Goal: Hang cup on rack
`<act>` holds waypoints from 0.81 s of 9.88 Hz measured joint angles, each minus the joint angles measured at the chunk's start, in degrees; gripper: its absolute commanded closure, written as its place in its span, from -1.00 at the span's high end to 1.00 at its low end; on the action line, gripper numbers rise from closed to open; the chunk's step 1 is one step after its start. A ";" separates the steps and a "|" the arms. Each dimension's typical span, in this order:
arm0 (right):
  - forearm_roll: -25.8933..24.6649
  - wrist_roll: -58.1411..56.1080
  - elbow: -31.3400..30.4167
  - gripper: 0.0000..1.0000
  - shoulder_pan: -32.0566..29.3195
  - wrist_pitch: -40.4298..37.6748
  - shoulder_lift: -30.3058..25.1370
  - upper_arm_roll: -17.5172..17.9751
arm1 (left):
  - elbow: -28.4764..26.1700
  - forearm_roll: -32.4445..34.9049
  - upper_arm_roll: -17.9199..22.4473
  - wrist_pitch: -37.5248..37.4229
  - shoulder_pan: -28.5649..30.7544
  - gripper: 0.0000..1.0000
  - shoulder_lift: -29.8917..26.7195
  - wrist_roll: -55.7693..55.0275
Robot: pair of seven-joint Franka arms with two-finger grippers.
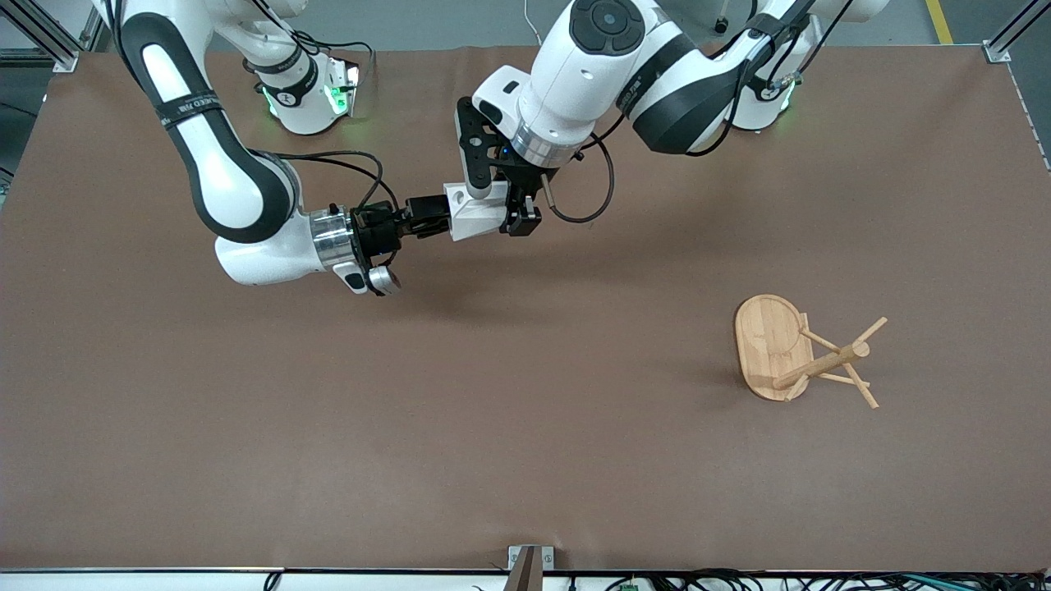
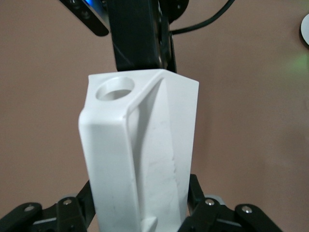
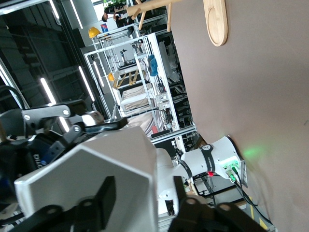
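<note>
The white faceted cup [image 1: 472, 215] hangs on its side in the air over the table's middle, between both grippers. My left gripper [image 1: 507, 215] is shut on its narrow end; in the left wrist view the fingers [image 2: 193, 195] press both sides of the cup [image 2: 145, 159]. My right gripper [image 1: 435, 215] is at the wide end by the pierced handle. In the right wrist view one of its fingers [image 3: 104, 195] overlaps the cup [image 3: 96, 164], and the other stands apart with a gap. The bamboo rack [image 1: 821, 361] stands toward the left arm's end.
The brown table mat [image 1: 525, 443] spreads wide around the rack. The rack's base [image 3: 216, 21] also shows in the right wrist view. A metal bracket [image 1: 530, 566] and cables sit at the table's edge nearest the front camera. Both arm bases stand along the edge farthest from it.
</note>
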 measured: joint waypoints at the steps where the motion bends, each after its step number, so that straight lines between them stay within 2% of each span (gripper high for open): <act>1: -3.17 3.38 1.47 1.00 -0.82 0.07 -0.64 -0.42 | 0.00 0.01 0.00 0.00 0.05 -0.89 0.01 0.07; 4: -21.95 15.99 9.69 1.00 -2.49 -0.57 -2.09 -5.56 | -0.02 1.06 0.15 -0.12 0.19 -0.92 0.16 0.16; 6: -35.47 18.08 13.63 1.00 -2.62 -2.86 -2.94 -11.04 | -0.03 1.18 0.52 -1.55 1.70 -0.95 0.33 -0.33; 8: -52.72 18.70 14.86 1.00 -2.81 -3.33 -5.30 -16.06 | 0.18 1.18 0.61 -2.98 5.16 -0.94 0.30 -3.54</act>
